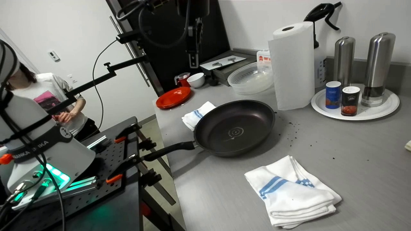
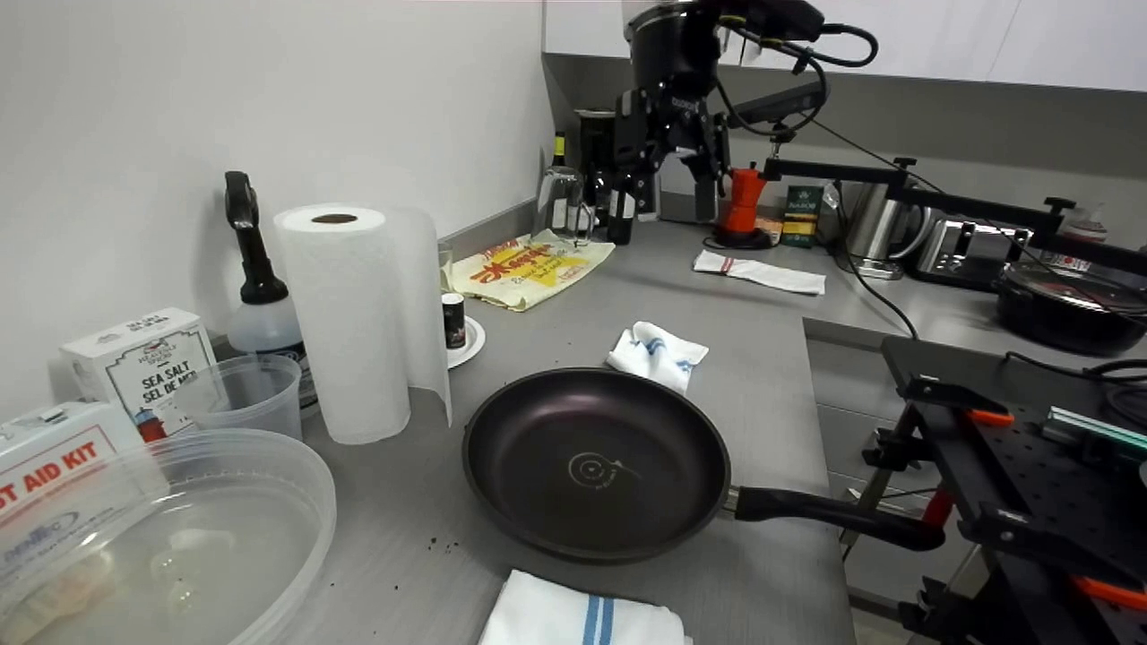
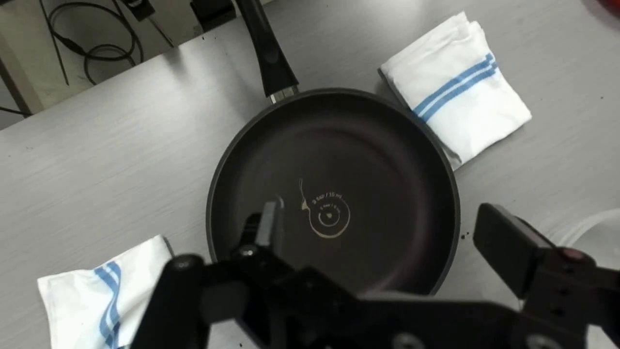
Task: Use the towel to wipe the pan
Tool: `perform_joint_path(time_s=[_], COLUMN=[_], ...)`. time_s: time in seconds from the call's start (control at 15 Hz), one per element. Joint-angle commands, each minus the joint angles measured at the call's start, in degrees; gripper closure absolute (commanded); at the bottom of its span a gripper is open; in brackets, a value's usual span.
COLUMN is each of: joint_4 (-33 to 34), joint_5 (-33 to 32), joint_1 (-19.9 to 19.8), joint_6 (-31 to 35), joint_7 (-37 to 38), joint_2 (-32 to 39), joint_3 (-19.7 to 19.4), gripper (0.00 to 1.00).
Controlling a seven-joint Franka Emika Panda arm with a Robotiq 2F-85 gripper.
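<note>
A black frying pan (image 1: 236, 128) lies flat on the grey counter with its handle over the edge; it also shows in the wrist view (image 3: 334, 155) and in an exterior view (image 2: 596, 466). Two white towels with blue stripes lie on opposite sides of it. A loosely folded towel (image 1: 292, 195) also shows in the wrist view (image 3: 97, 295). A neatly folded towel (image 3: 460, 92) touches or lies close to the pan rim; it shows in an exterior view (image 2: 573, 618). My gripper (image 3: 380, 232) is open and empty, high above the pan, in both exterior views (image 1: 194, 61) (image 2: 676, 199).
A paper towel roll (image 1: 292, 70) stands beside the pan. A clear plastic tub (image 2: 305, 537) and a white plate (image 1: 390, 104) with shakers and grinders are near the wall. Dark crumbs (image 1: 292, 130) lie on the counter. Red plates (image 1: 173, 97) sit at the counter edge.
</note>
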Motion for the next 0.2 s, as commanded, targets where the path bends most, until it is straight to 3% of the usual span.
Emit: perform_joint_path(time_s=[0.0,0.13], joint_4=[-1.13,-2.32], joint_5=[-0.08,-0.21], joint_1=[0.61,0.7], joint_6=[-0.15,-0.14], joint_7=[-0.03,-0.12], joint_2=[-1.09,-2.16], joint_3=[-0.25,-0.22], gripper=[0.0,0.0])
